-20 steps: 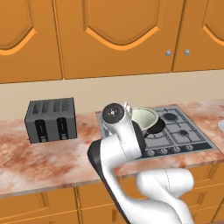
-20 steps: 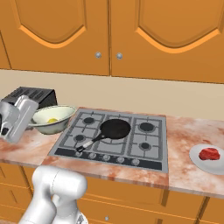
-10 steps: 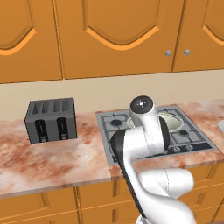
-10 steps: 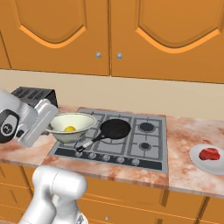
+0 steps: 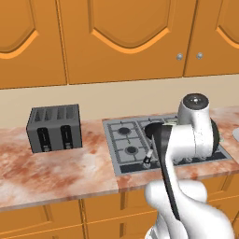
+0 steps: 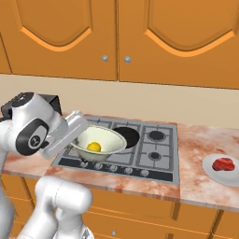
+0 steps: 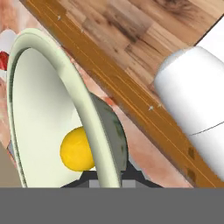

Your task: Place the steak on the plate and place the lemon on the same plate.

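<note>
The lemon (image 6: 94, 146) lies inside a pale greenish-white bowl (image 6: 108, 138). My gripper (image 6: 79, 139) is shut on the bowl's left rim and holds it over the front left of the stove. In the hand view the bowl (image 7: 52, 74) stands edge-on with the lemon (image 7: 76, 148) in it, its rim running down into my gripper (image 7: 108, 180). The steak (image 6: 224, 164), a small red slab, rests on a white plate (image 6: 209, 169) on the counter right of the stove. A red sliver of the steak (image 7: 3, 59) shows at the hand view's left edge.
A black frying pan (image 6: 128, 134) sits on the stove (image 6: 154, 154) just behind the bowl; its rim (image 5: 151, 130) shows beside my arm. A dark toaster (image 5: 53, 128) stands on the counter at the left. Orange cabinets hang above.
My arm has swung right with the bowl and the lemon in it, from the counter left of the stove to above the stove's front left burner. The steak and plate stayed put.
</note>
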Controlling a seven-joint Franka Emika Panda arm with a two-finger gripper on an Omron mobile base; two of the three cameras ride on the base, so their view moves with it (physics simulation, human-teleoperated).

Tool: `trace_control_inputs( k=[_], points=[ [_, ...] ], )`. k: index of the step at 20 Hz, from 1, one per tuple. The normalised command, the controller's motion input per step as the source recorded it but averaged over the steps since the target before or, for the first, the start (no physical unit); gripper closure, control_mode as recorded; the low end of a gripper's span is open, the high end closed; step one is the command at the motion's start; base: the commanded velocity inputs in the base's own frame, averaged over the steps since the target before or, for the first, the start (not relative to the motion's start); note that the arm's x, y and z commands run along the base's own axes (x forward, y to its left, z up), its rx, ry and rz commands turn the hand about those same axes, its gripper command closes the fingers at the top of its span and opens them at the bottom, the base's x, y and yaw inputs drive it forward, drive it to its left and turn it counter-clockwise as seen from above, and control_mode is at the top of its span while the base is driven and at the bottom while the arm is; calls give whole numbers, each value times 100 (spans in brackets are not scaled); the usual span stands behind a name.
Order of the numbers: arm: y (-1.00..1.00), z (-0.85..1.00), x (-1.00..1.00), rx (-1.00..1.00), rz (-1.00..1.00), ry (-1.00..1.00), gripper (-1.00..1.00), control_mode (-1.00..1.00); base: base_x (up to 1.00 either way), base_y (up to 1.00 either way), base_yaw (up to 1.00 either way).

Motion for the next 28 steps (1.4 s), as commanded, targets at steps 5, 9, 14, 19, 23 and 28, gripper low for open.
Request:
trace_control_inputs(
  k=[5,9,14,19,23,28],
  points=[
    [-69,12,-9,11,-19,0,100,-100,0,0,0],
    [-73,16,-11,9,-17,0,100,-100,0,0,0],
    [-72,13,-13,6,-15,0,100,-100,0,0,0],
    [-69,2,-6,1,-9,0,100,-100,0,0,0],
    [-66,0,-1,0,-4,0,100,-100,0,0,0],
    [-56,-1,10,0,0,3,100,-100,0,0,0]
  ],
)
